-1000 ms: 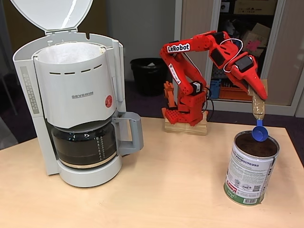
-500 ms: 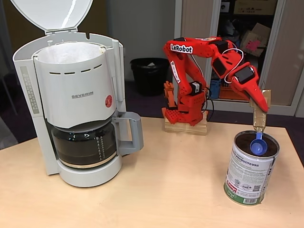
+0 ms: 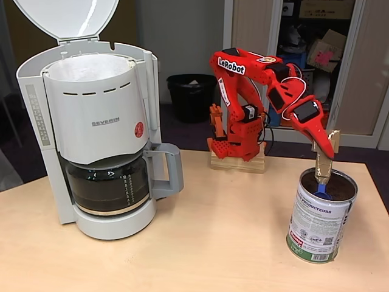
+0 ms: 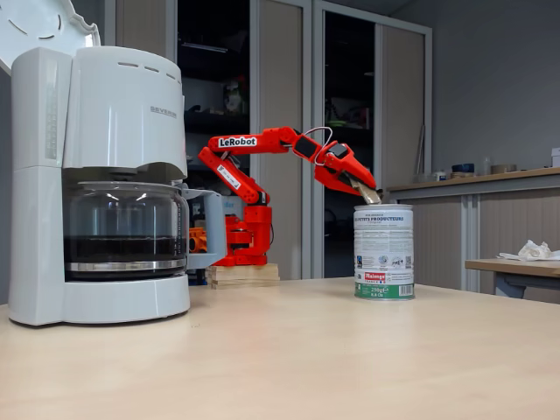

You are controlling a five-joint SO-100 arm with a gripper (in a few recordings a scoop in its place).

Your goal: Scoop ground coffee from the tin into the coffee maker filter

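The tin [image 3: 321, 220] stands upright on the right side of the table, with dark ground coffee [image 3: 341, 190] inside. My red gripper [image 3: 328, 146] hangs just above its rim, shut on a scoop's tan handle [image 3: 321, 167]. The scoop's blue bowl [image 3: 321, 194] is down inside the tin, at the coffee. From the side, the gripper [image 4: 363, 191] tilts down over the tin [image 4: 383, 254]. The coffee maker filter [image 3: 97, 112] is a white basket with a paper lining, sitting in the machine at the left, and it shows again in the other fixed view [image 4: 131, 109].
The machine's lid [image 3: 67, 18] stands open above the filter. A dark glass carafe [image 3: 106, 185] with a grey handle sits below it. The arm's base rests on a wooden block [image 3: 237, 163] at the table's back edge. A black bin [image 3: 191, 94] stands behind.
The gripper has come down and the arm has folded lower. The blue scoop bowl went from above the tin's rim to inside the tin.
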